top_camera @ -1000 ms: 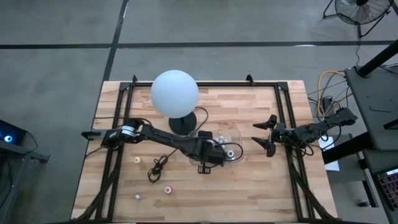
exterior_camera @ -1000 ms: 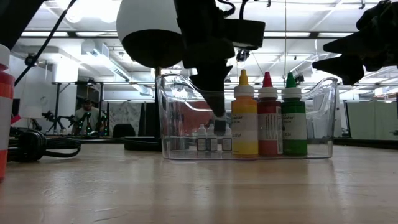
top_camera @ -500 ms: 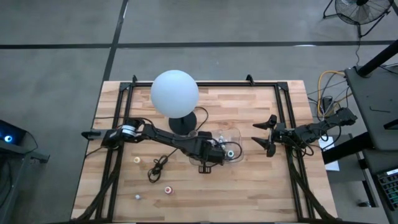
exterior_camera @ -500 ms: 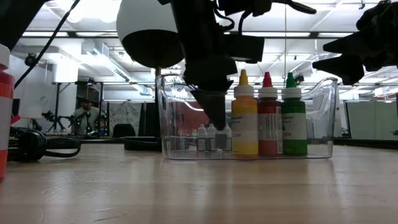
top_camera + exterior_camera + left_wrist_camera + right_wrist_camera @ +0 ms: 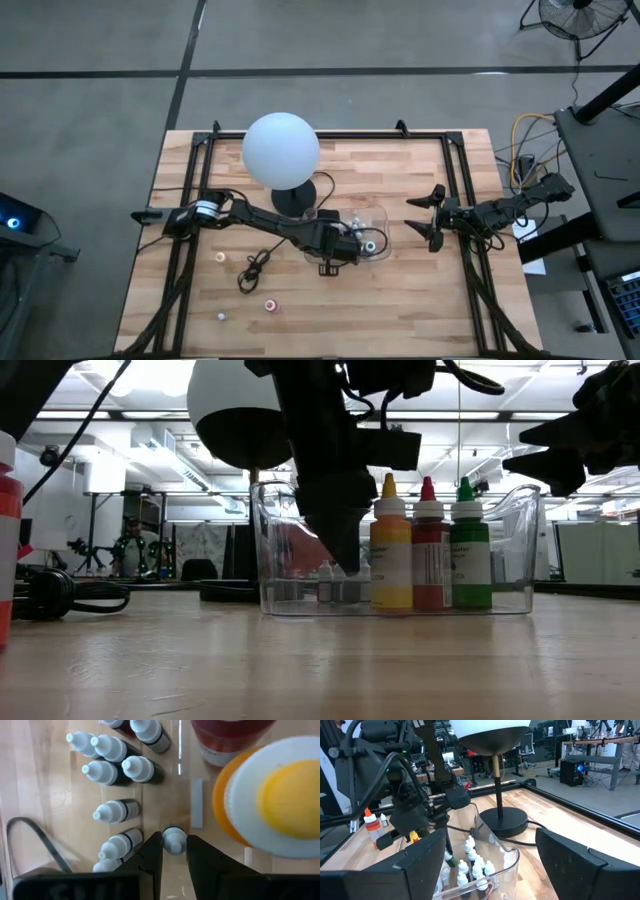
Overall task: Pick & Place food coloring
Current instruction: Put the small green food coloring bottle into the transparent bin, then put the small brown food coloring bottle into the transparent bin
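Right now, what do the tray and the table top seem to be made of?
The tray looks like clear, glossy plastic: the bottles inside show through its walls, and its rim catches highlights. The table top looks like pale wood planks with a smooth finish, since grain and board seams are visible.

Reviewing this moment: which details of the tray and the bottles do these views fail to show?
- High view: the tray contents are mostly under the left gripper; the small bottles are too tiny to count.
- Low view: the left arm blocks some of the small bottles behind the tray wall.
- Left wrist view: the yellow-capped bottle is cut by the edge; whether the fingers pinch the white-capped bottle or just flank it is unclear.
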